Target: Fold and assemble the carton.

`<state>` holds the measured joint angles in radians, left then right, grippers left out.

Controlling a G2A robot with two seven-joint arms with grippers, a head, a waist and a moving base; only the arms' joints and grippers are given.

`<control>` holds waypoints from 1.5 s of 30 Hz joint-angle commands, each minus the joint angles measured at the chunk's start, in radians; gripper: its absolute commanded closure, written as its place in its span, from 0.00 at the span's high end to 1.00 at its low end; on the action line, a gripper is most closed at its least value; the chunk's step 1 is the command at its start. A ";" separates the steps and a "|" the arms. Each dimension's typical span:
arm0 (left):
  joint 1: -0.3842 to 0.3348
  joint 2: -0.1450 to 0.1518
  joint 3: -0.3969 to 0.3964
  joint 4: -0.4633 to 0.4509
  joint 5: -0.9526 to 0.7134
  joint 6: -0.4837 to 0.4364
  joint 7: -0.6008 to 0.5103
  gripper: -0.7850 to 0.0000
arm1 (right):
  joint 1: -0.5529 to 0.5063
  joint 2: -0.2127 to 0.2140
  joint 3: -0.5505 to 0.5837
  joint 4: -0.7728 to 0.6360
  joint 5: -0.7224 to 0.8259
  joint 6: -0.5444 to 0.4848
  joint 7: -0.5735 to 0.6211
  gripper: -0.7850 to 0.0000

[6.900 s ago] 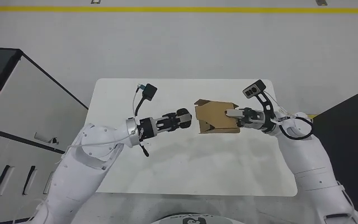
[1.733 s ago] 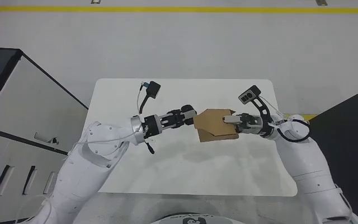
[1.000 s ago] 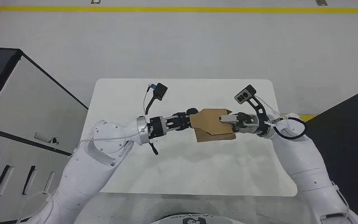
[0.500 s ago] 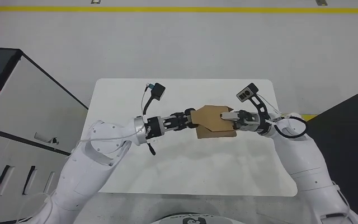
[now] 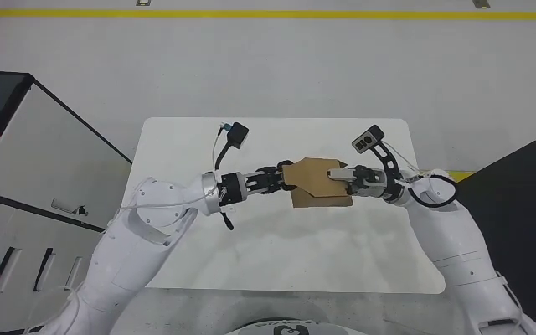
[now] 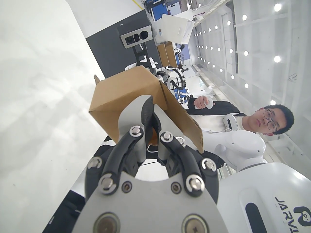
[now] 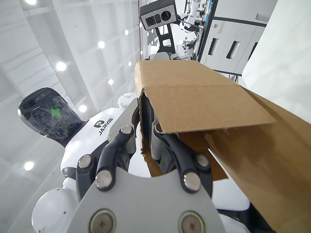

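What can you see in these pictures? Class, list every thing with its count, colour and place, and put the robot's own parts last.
carton: one, brown, over the table's middle, between both grippers
table: one, white, under the carton
cabinet: one, grey with a dark frame, beside the table on the left of the top view
floor line: one, yellow, beyond the table's far side
left gripper: one, black and silver, shut on nothing, at one end of the carton
right gripper: one, black and silver, shut on the opposite end
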<state>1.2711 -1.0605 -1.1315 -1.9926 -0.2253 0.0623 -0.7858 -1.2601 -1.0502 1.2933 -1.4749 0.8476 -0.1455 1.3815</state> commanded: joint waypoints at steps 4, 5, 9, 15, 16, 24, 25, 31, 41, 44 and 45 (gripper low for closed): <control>0.007 0.000 0.000 -0.001 -0.002 -0.002 -0.003 0.00 | -0.009 0.001 0.001 -0.013 -0.006 0.003 -0.001 0.00; 0.008 -0.001 0.006 -0.001 -0.003 -0.004 -0.004 0.00 | -0.011 0.000 -0.003 -0.018 -0.008 0.004 -0.001 0.00; 0.005 -0.003 0.018 0.002 -0.002 -0.007 -0.002 0.00 | -0.014 -0.001 -0.007 -0.022 -0.010 0.006 -0.003 0.00; 0.022 0.001 -0.023 -0.013 -0.006 -0.013 0.017 0.00 | -0.022 0.002 0.024 -0.012 0.011 0.001 -0.019 0.00; 0.027 0.003 -0.032 -0.017 -0.007 -0.014 0.017 0.00 | -0.025 0.003 0.030 -0.010 0.015 0.001 -0.025 0.00; 0.070 0.010 -0.074 -0.054 -0.014 -0.017 0.013 0.00 | -0.050 0.004 0.061 -0.015 0.034 -0.006 -0.089 0.00; 0.073 0.010 -0.075 -0.058 -0.015 -0.019 0.012 0.00 | -0.052 0.003 0.062 -0.017 0.034 -0.005 -0.095 0.00; 0.078 0.009 -0.056 -0.067 -0.021 -0.018 -0.001 0.00 | -0.059 0.002 0.055 -0.030 0.025 0.000 -0.104 0.00; 0.043 0.000 0.017 -0.045 -0.010 -0.010 -0.018 0.00 | -0.059 -0.003 0.038 -0.037 0.038 0.003 -0.076 0.00; 0.037 -0.002 0.023 -0.040 -0.014 -0.008 -0.018 0.00 | -0.057 -0.004 0.032 -0.038 0.035 0.006 -0.064 0.00; 0.035 -0.002 0.024 -0.039 -0.014 -0.007 -0.018 0.00 | -0.057 -0.004 0.031 -0.037 0.035 0.007 -0.061 0.00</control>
<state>1.3072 -1.0623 -1.1083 -2.0329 -0.2386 0.0543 -0.8038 -1.3175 -1.0539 1.3247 -1.5127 0.8826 -0.1389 1.3175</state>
